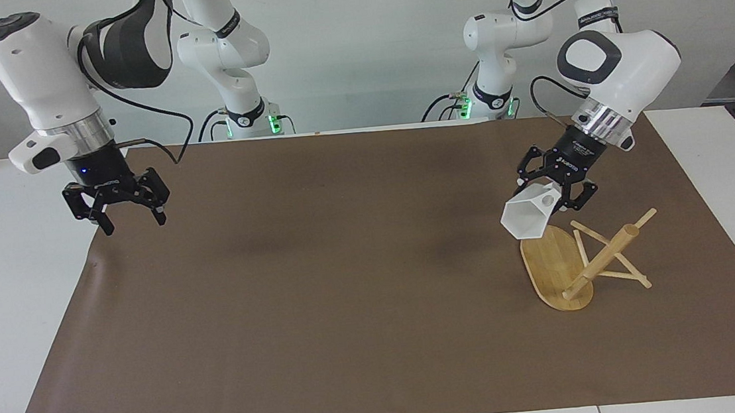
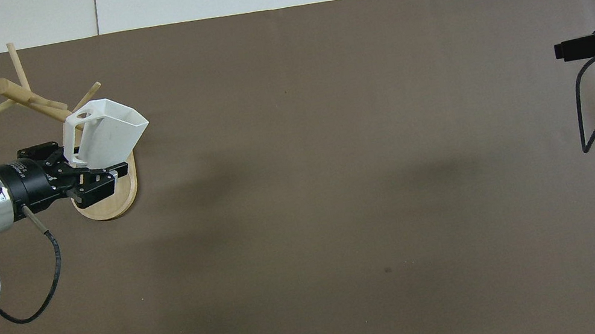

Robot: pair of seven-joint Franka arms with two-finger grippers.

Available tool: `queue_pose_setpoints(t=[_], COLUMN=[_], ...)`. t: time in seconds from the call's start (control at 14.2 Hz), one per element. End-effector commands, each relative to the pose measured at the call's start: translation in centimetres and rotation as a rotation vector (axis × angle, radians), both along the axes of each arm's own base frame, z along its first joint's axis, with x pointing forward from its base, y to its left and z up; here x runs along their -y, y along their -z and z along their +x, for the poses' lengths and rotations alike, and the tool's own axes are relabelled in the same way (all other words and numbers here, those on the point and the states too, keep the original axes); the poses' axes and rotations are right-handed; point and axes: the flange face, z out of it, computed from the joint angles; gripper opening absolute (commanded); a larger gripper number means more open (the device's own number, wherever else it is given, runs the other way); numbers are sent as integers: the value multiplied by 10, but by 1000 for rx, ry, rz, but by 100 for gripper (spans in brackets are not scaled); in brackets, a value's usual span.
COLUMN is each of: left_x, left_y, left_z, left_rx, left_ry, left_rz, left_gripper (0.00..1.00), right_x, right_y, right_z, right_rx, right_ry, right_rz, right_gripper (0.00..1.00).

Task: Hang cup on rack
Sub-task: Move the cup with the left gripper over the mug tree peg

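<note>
Bamboo pegs on the rack [image 1: 585, 260] carry nothing so far, so the hanging itself is not done; what is done, judging by how things stand, is the pick-up and most of the carry. The cup [image 1: 528, 217], white and faceted, is clamped in the left gripper [image 1: 560, 184], whose fingers are closed on it at the handle end, and it sticks out past the fingertips with its hexagonal mouth pointing away from the wrist and slightly down. Directly below the fingertips and the cup lies the nearer end of the rack's oval base, and the facing view shows a gap of air between cup and base. The rack's central post and its crossing pegs lean away from the fingers toward the table edge, just beside the cup but apart from it; in the overhead view the cup [image 2: 105, 133] overlaps the nearest peg of the rack [image 2: 32, 103], which by the facing view is only a matter of height. What is left, I judge, is to line the handle's round hole up with a peg, slide it on, and let go. The right gripper [image 1: 117, 202] is still moving away with its fingers spread and empty, over the mat's edge at its own arm's end of the table, well apart from everything.
</note>
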Motion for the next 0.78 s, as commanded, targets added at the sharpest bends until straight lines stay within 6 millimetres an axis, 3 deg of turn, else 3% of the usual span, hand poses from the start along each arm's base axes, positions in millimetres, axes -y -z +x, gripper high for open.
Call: queue_pose_setpoints(t=[0.0, 0.71], left_x=[1, 8], left_y=[3, 9], left_z=[0, 8], left_rx=[1, -14], left_ry=[-38, -146], left_rz=[15, 6], left_gripper=[0, 0], right_x=[3, 4], right_y=[-12, -44], right_z=[-12, -27], right_rx=[-23, -104], right_ry=[-25, -31], right_rz=[-59, -86], right_gripper=[100, 100])
